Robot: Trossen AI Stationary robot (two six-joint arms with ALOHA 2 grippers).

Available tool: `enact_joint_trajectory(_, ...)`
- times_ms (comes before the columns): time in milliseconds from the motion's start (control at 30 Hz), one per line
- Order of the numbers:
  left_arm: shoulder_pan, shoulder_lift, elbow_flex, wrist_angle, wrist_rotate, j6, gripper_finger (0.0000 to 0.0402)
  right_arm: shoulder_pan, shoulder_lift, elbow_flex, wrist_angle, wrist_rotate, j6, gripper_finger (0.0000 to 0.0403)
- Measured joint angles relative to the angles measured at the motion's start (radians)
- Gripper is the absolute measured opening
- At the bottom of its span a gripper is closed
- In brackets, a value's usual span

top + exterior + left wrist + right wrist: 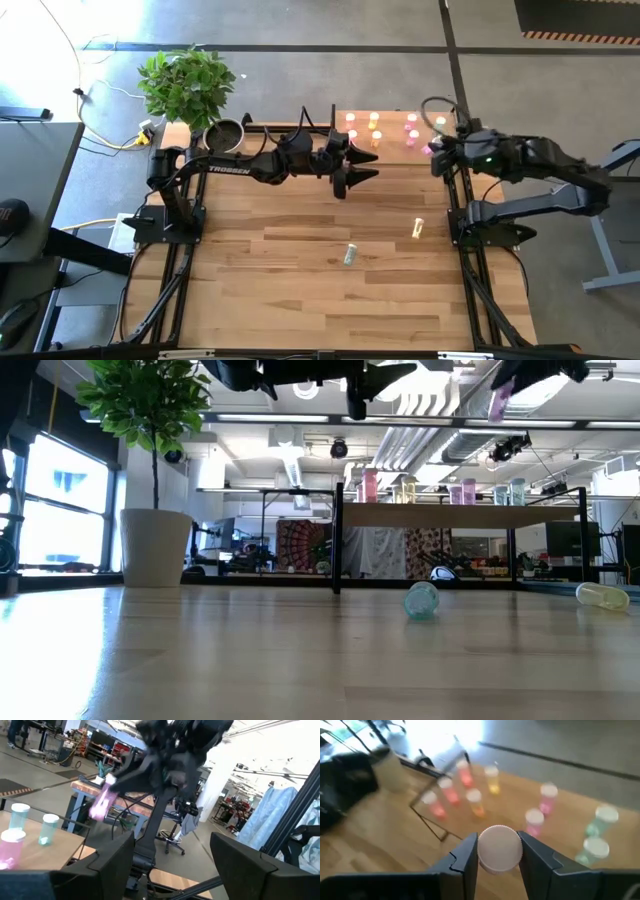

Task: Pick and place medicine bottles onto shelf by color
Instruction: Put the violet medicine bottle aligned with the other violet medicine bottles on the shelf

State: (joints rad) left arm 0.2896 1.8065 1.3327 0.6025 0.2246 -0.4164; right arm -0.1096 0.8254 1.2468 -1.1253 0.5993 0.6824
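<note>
In the high view the right gripper (433,150) is above the right end of the shelf (392,148) and holds a pink bottle (428,151) between its fingers, while other bottles stand in small groups on the shelf, reddish ones (351,122) to the left and pink ones (411,126) to the right. The left gripper (366,164) hangs over the near edge of the shelf with its fingers spread and nothing between them. Two bottles lie on the tabletop (300,290), a yellow one (418,228) near the right arm's base and a pale green one (350,255) closer to the middle. In the low view the green bottle (421,600) and the yellow bottle (602,596) lie on their sides in front of the shelf (470,515), and the held pink bottle (497,403) shows high above it. In the left wrist view the right arm carries the pink bottle (101,802) tilted in the air, and two pale green bottles (20,816) stand upright on the shelf. In the right wrist view the two fingers (464,856) press on the white cap (499,848) of the held bottle, and the shelf with its standing bottles lies beyond it.
</note>
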Motion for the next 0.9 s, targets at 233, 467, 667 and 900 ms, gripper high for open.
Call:
enact_joint_trajectory(233,0.000,0.000,0.000,0.000,0.000,0.000,0.0252,-0.097,-0.015,-0.168,0.025,-0.015,0.038,0.0106)
enact_joint_trajectory(467,0.000,0.000,0.000,0.000,0.000,0.000,0.0252,-0.208,-0.011,-0.287,0.197,-0.060,-0.114,0.0106)
enact_joint_trajectory(667,0.000,0.000,0.000,0.000,0.000,0.000,0.0252,-0.256,0.014,-0.347,0.259,-0.148,-0.209,0.0106)
enact_joint_trajectory(900,0.000,0.000,0.000,0.001,0.000,0.000,0.0252,-0.289,0.096,-0.336,0.279,-0.174,-0.299,0.0106)
